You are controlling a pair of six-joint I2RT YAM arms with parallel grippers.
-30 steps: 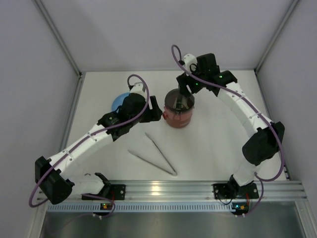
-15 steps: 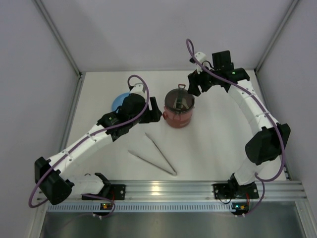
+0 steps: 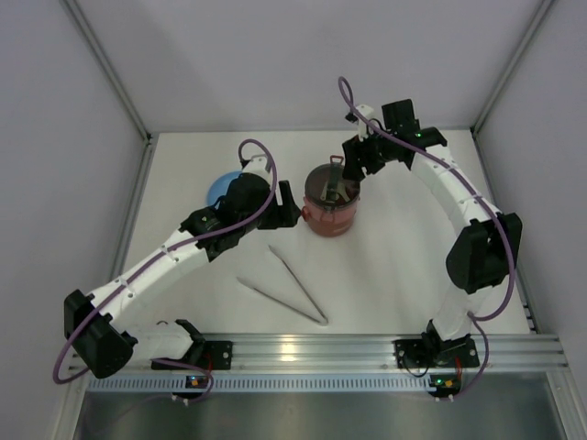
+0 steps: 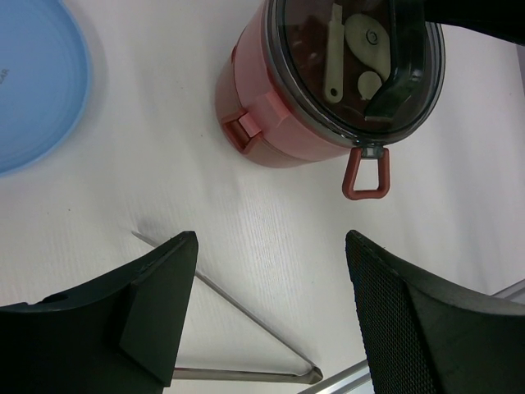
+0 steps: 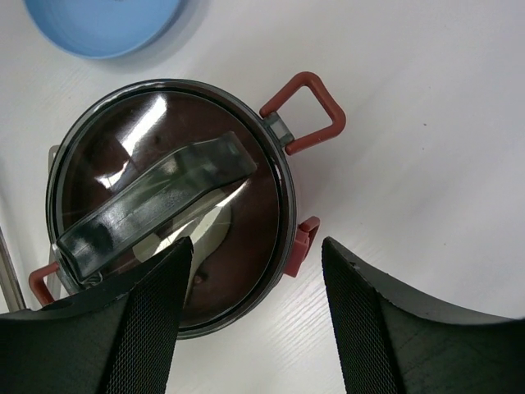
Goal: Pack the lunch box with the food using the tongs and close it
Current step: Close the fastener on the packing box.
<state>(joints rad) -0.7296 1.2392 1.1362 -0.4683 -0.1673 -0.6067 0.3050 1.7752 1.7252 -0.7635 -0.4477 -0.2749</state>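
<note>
The lunch box [image 3: 330,203] stands upright on the white table [image 3: 404,266]. Its dark-red bowls are stacked, and the grey see-through cover [image 5: 164,205] sits on top with an arched handle lying across it. 2 red latch loops [image 5: 308,115] stick out from the rim on opposite sides. Pale shapes show through the cover, but what they are cannot be told.

The right fingers [image 3: 353,163] hang over the far edge of the lunch box. They are spread apart with nothing between them, and the cover is below. The left fingers [image 3: 288,211] sit well above the table, just left of the lunch box. They are also spread wide and empty, with the table and part of the tongs showing between the 2 of them.

The tongs [image 3: 284,289] lie flat on the table on the near side of the lunch box, apart from it. They form a narrow V whose joined end points away from the box, toward the arm bases. A flat light-blue plate [image 4: 33,82] lies to the left of the lunch box. In the top view the left arm partly hides it.
</note>
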